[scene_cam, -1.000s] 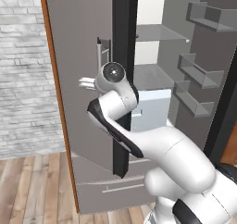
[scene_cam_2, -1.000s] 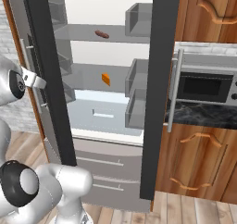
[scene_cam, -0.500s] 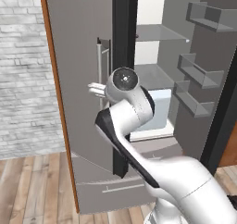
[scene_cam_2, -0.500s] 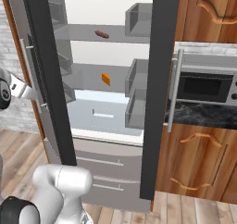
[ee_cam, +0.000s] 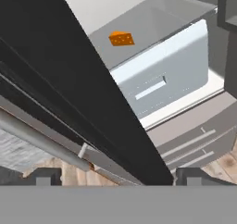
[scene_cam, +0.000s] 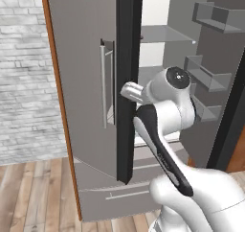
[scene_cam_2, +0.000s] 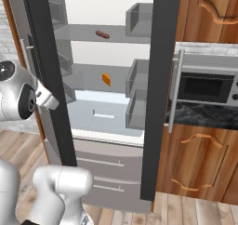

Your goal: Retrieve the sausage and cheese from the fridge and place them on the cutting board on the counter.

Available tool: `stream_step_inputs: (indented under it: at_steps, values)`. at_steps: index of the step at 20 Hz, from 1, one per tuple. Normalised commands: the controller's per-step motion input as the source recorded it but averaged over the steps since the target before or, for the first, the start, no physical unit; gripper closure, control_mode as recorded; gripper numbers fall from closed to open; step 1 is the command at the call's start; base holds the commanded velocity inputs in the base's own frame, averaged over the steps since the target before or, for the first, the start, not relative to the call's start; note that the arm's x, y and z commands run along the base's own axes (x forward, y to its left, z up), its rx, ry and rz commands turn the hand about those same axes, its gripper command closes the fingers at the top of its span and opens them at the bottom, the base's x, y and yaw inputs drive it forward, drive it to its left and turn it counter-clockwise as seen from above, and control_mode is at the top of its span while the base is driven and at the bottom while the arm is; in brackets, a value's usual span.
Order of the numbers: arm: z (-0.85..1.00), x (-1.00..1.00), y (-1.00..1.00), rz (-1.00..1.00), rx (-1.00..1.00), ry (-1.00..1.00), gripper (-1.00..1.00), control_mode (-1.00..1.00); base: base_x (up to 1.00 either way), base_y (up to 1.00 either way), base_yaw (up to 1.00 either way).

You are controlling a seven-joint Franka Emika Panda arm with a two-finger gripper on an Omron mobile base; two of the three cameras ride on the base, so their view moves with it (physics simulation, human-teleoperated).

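fingers (ee_cam: 113,177) have spread, in front of the fridge (ee_cam: 83,102) door edge.

Beyond the gripper's (ee_cam: 118,177) widely parted finger tips the dark edge of the fridge door (ee_cam: 69,93) runs up and away to the left, its bar handle (ee_cam: 41,142) just above the left tip, and far ahead the orange cheese (ee_cam: 121,38) sits on a grey shelf (ee_cam: 152,19) over a pale drawer (ee_cam: 162,77).
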Motion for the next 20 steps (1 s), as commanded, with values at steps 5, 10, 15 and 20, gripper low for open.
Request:
stream_step_inputs:
  at_steps: [5, 10, 15, 20]
  values:
    - [0.13, 0.09, -0.54, -0.16, 0.2, 0.23, -1.0, -1.0, 0.0, 0.0, 0.0]
    - [0.08, 0.42, -0.32, -0.09, 0.21, 0.2, -1.0, -1.0, 0.0, 0.0, 0.0]
    - [0.06, 0.53, -0.23, -0.06, 0.27, 0.14, -1.0, -1.0, 0.0, 0.0, 0.0]
    - [0.0, 0.7, -0.08, -0.04, 0.22, 0.07, -1.0, -1.0, 0.0, 0.0, 0.0]
